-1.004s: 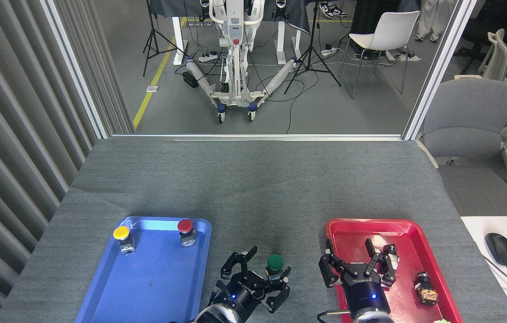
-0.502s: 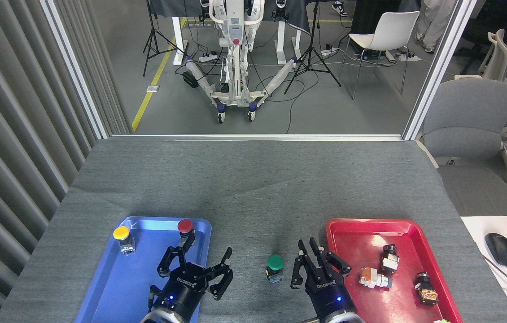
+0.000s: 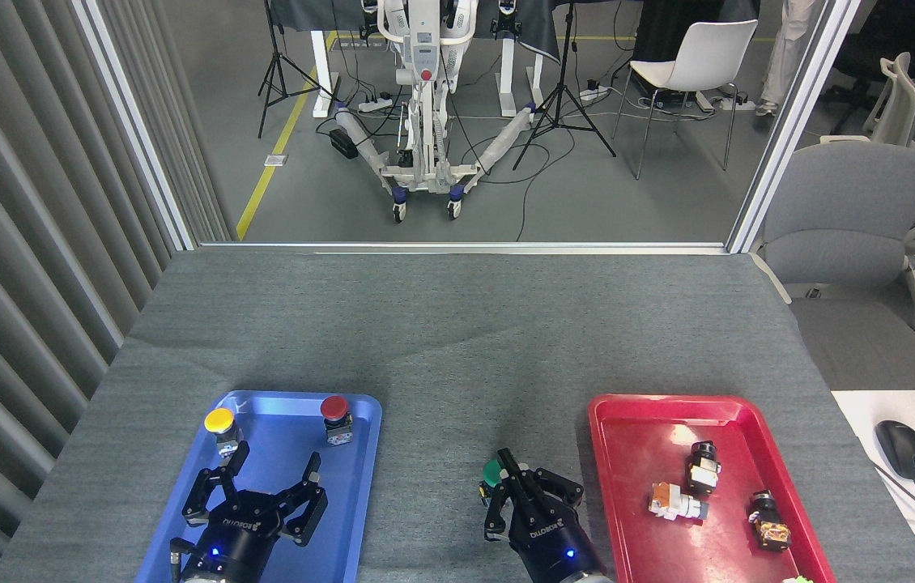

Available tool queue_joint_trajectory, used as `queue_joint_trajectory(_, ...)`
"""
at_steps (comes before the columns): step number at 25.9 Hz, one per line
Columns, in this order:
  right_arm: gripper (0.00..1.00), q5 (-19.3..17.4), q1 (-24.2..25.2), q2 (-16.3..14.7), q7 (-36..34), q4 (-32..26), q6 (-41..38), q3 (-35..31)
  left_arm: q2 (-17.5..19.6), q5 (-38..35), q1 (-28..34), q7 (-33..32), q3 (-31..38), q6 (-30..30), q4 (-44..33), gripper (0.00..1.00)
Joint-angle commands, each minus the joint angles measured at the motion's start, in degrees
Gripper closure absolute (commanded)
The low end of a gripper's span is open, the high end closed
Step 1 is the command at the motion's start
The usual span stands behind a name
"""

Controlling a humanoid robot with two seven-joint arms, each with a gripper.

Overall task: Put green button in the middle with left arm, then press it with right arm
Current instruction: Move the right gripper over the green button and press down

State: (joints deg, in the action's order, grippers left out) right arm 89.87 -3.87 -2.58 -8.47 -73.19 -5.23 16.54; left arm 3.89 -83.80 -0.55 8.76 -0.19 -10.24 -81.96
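The green button sits on the grey cloth between the blue tray and red tray, half hidden by the right gripper, fingers bunched together on it. The left gripper hangs over the blue tray, fingers spread, empty.

The table is covered in grey, matt, rough-textured cloth. On it, the blue tray and the red tray look like smooth, glossy plastic with soft reflections. Between the trays, the green button shows a smooth cap. Both grippers, left and right, are matt black.
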Motion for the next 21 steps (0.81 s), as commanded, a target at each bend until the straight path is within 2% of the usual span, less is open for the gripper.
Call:
queue_joint_trajectory(1, 1.00, 0.04, 0.00, 0.74, 1.35, 1.56, 0.22, -0.02, -0.03, 1.44, 0.20, 0.03, 0.19, 0.04, -0.13, 0.01)
queue_joint_trajectory(9, 1.00, 0.04, -0.26, 1.53, 1.61, 5.60, 0.22, -0.02, -0.29, 2.06, -0.86, -0.59, 0.19, 0.92, 0.04, 0.01)
queue_joint_trajectory(18, 0.99, 0.04, -0.26, 1.70, -0.93, 3.05, 3.30, -0.28, 0.24, 2.15, -2.09, -0.59, 0.02, 0.04, 0.48, 0.01)
queue_joint_trajectory(20, 0.86, 0.04, -0.35, 1.70, -1.02, 0.77, 4.70, -0.81, 0.24, 2.15, -2.00, -0.59, 0.10, 0.04, 0.57, 0.01)
queue_joint_trajectory(21, 0.71, 0.04, -0.44, 1.70, -1.02, -0.38, 5.32, -1.07, 0.24, 2.06, -1.82, -0.59, 0.10, 0.13, 0.48, 0.01)
